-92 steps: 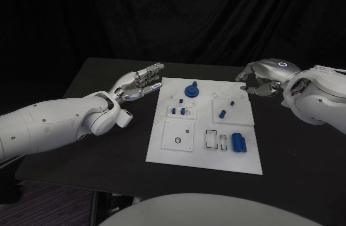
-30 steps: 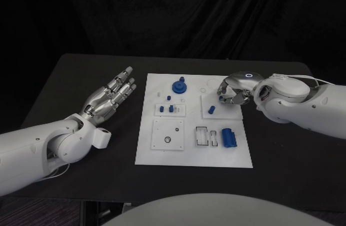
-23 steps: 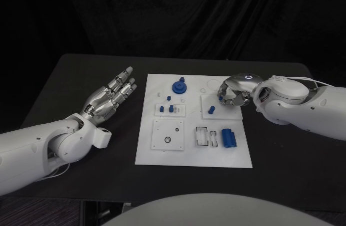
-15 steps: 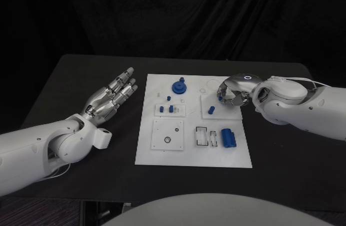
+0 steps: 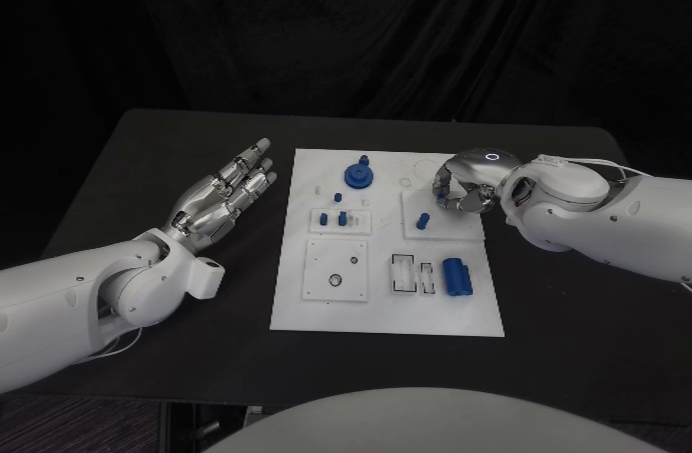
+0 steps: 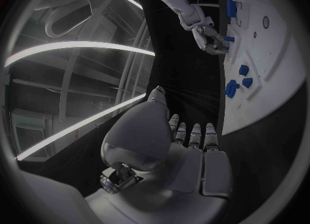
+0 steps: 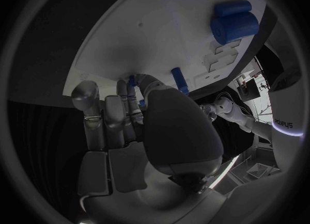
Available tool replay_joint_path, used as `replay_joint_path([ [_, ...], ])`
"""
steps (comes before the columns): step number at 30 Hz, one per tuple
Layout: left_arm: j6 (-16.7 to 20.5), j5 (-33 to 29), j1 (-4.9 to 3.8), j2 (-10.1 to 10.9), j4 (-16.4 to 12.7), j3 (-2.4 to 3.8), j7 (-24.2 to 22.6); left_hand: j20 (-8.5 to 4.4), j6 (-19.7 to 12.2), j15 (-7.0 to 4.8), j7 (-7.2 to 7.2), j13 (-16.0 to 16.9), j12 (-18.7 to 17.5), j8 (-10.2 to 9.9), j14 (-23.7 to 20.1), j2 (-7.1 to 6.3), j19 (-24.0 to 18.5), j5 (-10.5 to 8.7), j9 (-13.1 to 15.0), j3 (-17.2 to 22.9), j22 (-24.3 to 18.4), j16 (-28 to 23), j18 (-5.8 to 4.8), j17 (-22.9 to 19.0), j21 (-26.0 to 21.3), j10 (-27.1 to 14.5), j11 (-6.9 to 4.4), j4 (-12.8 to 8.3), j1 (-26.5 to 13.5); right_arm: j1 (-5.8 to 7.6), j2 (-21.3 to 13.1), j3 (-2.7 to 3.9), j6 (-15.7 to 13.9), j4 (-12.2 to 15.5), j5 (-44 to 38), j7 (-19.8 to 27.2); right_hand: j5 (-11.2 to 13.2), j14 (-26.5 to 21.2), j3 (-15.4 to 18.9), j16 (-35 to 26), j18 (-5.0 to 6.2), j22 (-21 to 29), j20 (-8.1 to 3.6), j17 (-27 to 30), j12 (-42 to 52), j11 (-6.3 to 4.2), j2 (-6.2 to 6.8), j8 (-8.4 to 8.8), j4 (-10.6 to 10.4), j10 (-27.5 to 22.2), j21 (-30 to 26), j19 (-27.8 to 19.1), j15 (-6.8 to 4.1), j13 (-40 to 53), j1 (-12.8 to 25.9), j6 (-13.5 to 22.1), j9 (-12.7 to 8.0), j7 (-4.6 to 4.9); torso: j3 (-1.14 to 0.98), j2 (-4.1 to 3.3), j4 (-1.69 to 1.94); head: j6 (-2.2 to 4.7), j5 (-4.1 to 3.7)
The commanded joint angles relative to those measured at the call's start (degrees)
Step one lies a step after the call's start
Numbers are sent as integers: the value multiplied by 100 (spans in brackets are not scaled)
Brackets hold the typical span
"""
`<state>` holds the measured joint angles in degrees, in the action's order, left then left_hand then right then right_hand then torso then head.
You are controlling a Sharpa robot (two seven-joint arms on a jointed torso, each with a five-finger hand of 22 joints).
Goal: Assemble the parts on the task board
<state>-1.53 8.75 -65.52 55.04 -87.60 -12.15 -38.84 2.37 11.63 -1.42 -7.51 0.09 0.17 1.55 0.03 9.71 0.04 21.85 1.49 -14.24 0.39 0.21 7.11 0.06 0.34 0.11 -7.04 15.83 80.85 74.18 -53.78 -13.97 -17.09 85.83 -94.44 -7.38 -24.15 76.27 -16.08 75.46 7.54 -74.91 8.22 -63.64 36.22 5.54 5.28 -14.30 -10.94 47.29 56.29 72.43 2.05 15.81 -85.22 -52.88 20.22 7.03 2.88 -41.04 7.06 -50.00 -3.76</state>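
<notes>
Because the small blue pegs [image 5: 427, 219] stand at the board's [image 5: 387, 308] far right corner, my right hand [image 5: 464, 185] hovers there, fingers curled; whether it holds anything, I cannot tell. Left hand [image 5: 224, 193] hovers open, fingers spread and empty, beside the board's left edge, out of the way.

Printed lettering shows on my arm in the right wrist view.

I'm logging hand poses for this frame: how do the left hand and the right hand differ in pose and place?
The left hand hovers open with its fingers stretched out and apart, while the right hand has its fingers curled downward. The left hand is over the bare black table, off the task board; the right hand is over the board's far right part, close to a small blue part. The left hand holds nothing; whether the right grips anything cannot be told. Both are silver on white arms.
</notes>
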Motion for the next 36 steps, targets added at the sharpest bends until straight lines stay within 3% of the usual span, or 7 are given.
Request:
replay_joint_path([
  [1, -108, 3, 17, -13, 4, 6, -530, 54, -16, 33, 37, 0, -9, -8, -3, 10, 1, 39, 0, -5, 8, -21, 90, -6, -24, 16, 13, -41, 54, -57, 24, -21, -15, -27, -15, 61, -13, -13, -7, -29, -70, -616, -58, 23, 49, -16, -10, -55, 42, 45, 13, -14, -62, 25, -67, -4, 45, 32, -2, -6, -2, 0, 1],
  [9, -139, 3, 61, -21, 45, 5, -452, 90, 57, 71, 183, -1, -10, 2, -3, 33, 4, 191, 10, 7, 19, -21, 89, -6, -21, 15, -5, -109, 157, -80, 58, -21, -58, -44, -15, 86, -21, -23, -57, -51, -72, -616, -118, 58, 134, -79, -43, -467, 214, 152, 14, -24, -122, 85, -169, -64, 331, 76, -5, -7, -3, 0, -13],
  [14, -146, 3, 106, -19, 62, 5, -428, 97, 68, 78, 205, -1, -10, 3, -3, 43, 4, 242, 11, 13, 20, -21, 89, -6, -21, 14, 5, -132, 185, -83, 54, -21, -144, -40, -15, 96, -31, -29, -105, -66, -73, -621, -144, 82, 176, -104, -65, -600, 323, 259, 34, -20, -146, 108, -260, -58, 423, 90, -5, -5, -5, 0, -12],
  [27, -169, 3, 153, -25, 109, 6, -381, 108, 72, 86, 238, -2, -11, 3, -3, 56, 5, 293, 12, 22, 26, -21, 90, -6, -19, 11, 21, -157, 212, -68, -25, -20, -380, 64, -13, 60, -10, -92, -164, -143, -61, -606, -160, 203, 181, -104, -88, -680, 426, 303, -15, -62, -153, 118, -354, -18, 483, 111, 1, 2, -7, 0, -9],
  [36, -184, 3, 156, -51, 139, 6, -338, 125, 50, 98, 269, -2, -11, -1, -3, 70, 7, 328, 8, 30, 35, -21, 94, -6, -17, 10, 48, -179, 233, 153, -42, -20, -445, 173, -13, 23, 47, -106, -165, -164, -62, -604, -160, 230, 174, -99, -90, -710, 426, 311, -18, -71, -150, 118, -343, -10, 503, 115, 2, 4, -5, 0, -10],
])
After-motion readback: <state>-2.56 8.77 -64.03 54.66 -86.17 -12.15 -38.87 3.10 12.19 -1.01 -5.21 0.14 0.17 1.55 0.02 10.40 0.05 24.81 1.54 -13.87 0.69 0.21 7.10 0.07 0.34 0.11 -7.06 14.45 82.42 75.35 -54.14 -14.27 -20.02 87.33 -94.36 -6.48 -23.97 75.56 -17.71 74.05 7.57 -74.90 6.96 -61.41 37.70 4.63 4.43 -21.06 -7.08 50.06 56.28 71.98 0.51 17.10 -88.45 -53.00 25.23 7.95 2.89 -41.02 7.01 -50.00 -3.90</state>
